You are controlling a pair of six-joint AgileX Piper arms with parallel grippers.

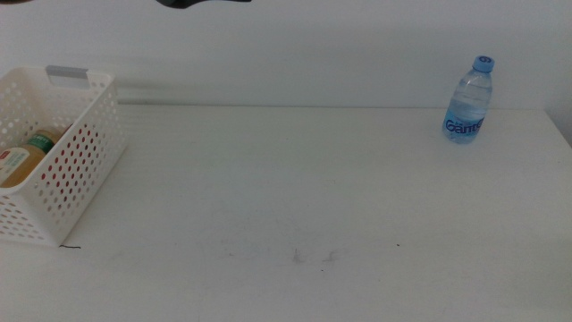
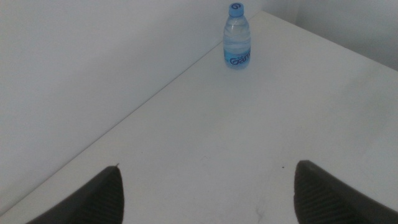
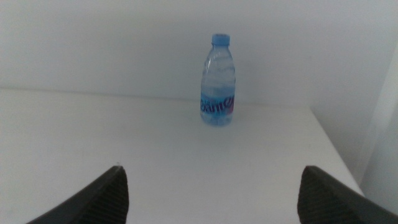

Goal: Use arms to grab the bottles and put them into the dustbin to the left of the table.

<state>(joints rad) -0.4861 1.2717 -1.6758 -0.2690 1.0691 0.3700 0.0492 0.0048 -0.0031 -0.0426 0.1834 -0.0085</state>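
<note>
A small water bottle (image 1: 468,100) with a blue cap and blue label stands upright at the far right of the white table (image 1: 295,197). It also shows in the left wrist view (image 2: 237,36) and the right wrist view (image 3: 217,81). The white perforated dustbin (image 1: 76,156) sits at the table's left edge. Inside it lies the yellow-liquid bottle (image 1: 27,154) with its green neck band, and something red shows through the holes. Part of an arm shows at the top edge of the middle view. My left gripper (image 2: 208,196) and my right gripper (image 3: 211,196) are both open and empty, far from the water bottle.
A white wall runs along the table's back edge. The table's right edge lies just beyond the water bottle. Faint scuff marks (image 1: 313,257) sit near the table's front middle.
</note>
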